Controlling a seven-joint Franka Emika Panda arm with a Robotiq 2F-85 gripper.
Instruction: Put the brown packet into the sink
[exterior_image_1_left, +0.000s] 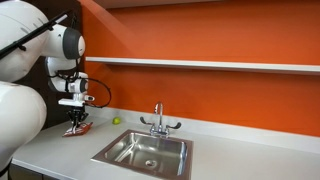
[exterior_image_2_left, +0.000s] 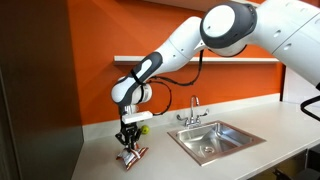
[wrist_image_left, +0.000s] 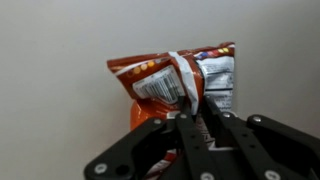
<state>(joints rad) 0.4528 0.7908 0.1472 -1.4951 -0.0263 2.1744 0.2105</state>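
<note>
Brown packet (wrist_image_left: 165, 78): lay well apart from sink (exterior_image_1_left: 112, 150), on counter (exterior_image_1_left: 55, 150). Claw (wrist_image_left: 193, 106): was clenched on the packet's crumpled middle

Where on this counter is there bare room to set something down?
Bare: the long counter stretch past the sink on the side away from the arm, and the basin itself. Crowded: the end by the arm, where the gripper pinches the brown packet near a small ball, and the faucet behind the sink.
</note>
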